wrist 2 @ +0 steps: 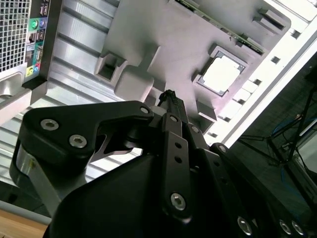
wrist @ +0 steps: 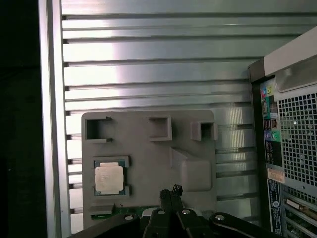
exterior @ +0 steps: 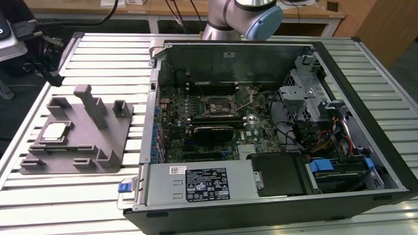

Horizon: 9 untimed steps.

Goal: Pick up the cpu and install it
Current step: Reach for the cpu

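Jaws closed, clear above fixture (wrist: 143,158), cpu (wrist: 108,179) near its edge

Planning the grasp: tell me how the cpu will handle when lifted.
The cpu looks thin, flat and rigid: probably light and unbending. Its smooth metal top may be slippery. Seated in a recess of the grey fixture, it likely won't slide if nudged.
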### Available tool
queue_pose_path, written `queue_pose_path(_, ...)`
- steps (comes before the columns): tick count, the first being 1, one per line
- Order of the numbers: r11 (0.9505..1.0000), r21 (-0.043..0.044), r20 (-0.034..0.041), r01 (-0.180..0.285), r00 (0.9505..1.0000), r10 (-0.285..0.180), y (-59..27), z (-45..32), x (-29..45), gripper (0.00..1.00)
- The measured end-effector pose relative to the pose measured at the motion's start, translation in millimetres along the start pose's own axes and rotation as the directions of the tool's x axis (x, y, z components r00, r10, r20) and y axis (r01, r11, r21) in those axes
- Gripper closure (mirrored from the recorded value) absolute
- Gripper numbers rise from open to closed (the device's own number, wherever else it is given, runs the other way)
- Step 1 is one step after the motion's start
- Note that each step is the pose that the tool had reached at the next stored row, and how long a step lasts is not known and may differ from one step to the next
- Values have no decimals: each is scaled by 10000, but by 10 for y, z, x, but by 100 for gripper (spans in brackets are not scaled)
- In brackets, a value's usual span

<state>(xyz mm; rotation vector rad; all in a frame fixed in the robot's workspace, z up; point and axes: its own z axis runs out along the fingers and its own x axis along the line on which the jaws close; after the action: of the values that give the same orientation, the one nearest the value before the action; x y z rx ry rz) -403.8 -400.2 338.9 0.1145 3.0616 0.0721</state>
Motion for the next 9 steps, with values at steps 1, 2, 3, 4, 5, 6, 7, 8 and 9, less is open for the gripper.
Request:
queue_pose_path(1, 10000, 0, -1, 0, 10000, 0, -2, 15, 15, 89)
queue_pose_path(2, 10000, 1, -1, 0, 10000, 0, -5, 31, 29, 89)
queue_pose_path(3, 10000, 1, -2, 0, 10000, 0, -8, 47, 43, 89)
queue_pose_path(4, 10000, 1, -2, 0, 10000, 0, -10, 65, 57, 89)
queue_pose_path(5, 10000, 0, -1, 0, 10000, 0, -12, 82, 69, 89)
queue_pose_path(6, 10000, 1, -1, 0, 10000, 0, -15, 100, 78, 89)
queue_pose_path(7, 10000, 1, -1, 1, 10000, -1, -17, 117, 86, 89)
queue_pose_path(8, 10000, 0, -1, 1, 10000, -1, -19, 134, 95, 89)
queue_pose_path(9, 10000, 0, 0, 0, 10000, 0, -22, 152, 105, 89)
